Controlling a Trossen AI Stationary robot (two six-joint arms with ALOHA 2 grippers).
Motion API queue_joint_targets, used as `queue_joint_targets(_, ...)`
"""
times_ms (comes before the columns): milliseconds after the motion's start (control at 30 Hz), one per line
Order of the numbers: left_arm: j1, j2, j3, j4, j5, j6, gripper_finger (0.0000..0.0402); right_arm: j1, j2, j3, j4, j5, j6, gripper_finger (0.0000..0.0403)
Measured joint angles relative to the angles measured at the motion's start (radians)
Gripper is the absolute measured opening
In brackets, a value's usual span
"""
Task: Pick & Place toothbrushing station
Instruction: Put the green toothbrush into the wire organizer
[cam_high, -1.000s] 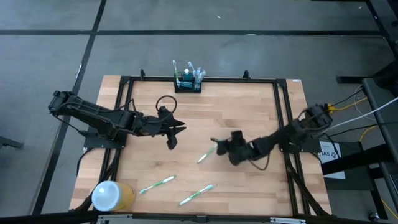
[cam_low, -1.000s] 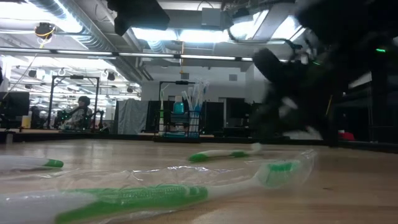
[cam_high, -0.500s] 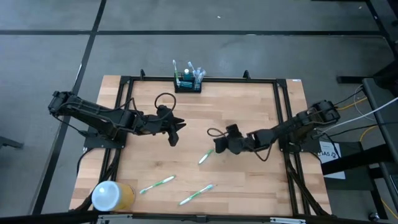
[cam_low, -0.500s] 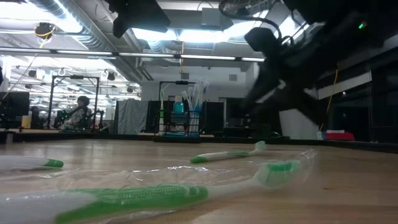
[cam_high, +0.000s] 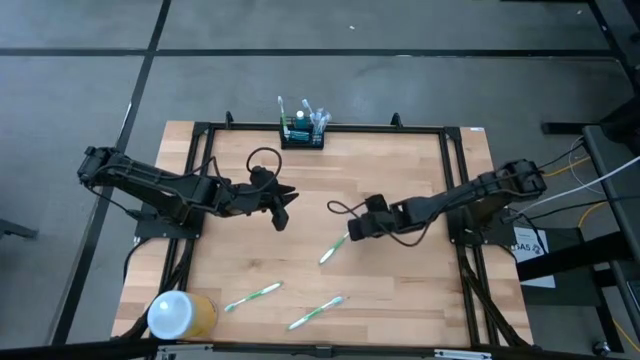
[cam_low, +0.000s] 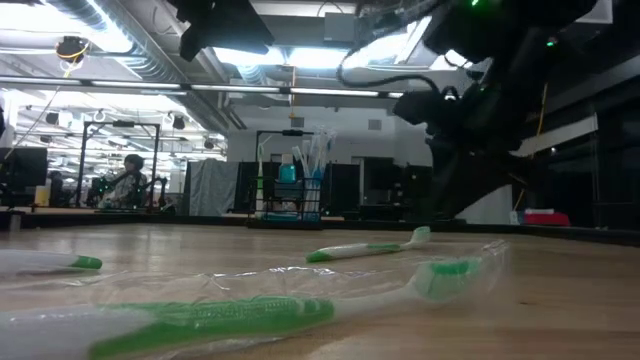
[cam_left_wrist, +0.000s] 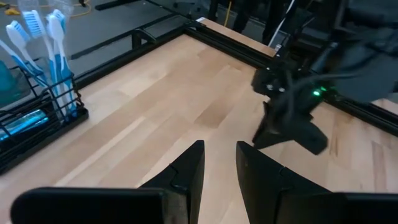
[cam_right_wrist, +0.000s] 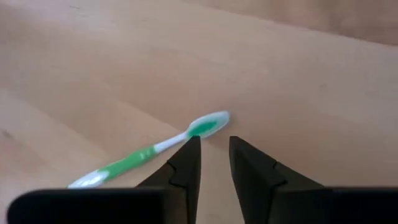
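reaching for the loose green toothbrush (cam_high: 333, 248) mid-desk (cam_high: 400, 290), right tool (cam_high: 352, 230) just above its head, gap narrow, gripping nothing. left tool (cam_high: 283, 208) parked, narrow too, empty. toothbrushing station (cam_high: 301, 132) at the far edge. next: drop, straddle, pinch.

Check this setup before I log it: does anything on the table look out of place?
Yes. Three green toothbrushes lie loose on the wooden table rather than in the black holder rack at the far edge: one mid-table by the right gripper, two nearer the front. A white-and-yellow cylinder lies at the front left corner.
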Motion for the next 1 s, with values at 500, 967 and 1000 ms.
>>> queue_joint_targets(500,-0.001,0.0,0.0,0.0,0.008,0.037,0.0088,-0.067,0.063,-0.001,0.049,-0.14,0.016,0.0109)
queue_joint_targets(967,-0.001,-0.021,0.0,-0.001,0.01,0.056,0.0088,-0.115,0.365,0.308,0.12,-0.162,-0.181,0.011)
queue_joint_targets(1000,-0.001,-0.024,0.0,-0.007,0.01,0.055,0.0088,-0.119,0.384,0.333,0.119,-0.162,-0.205,0.011)
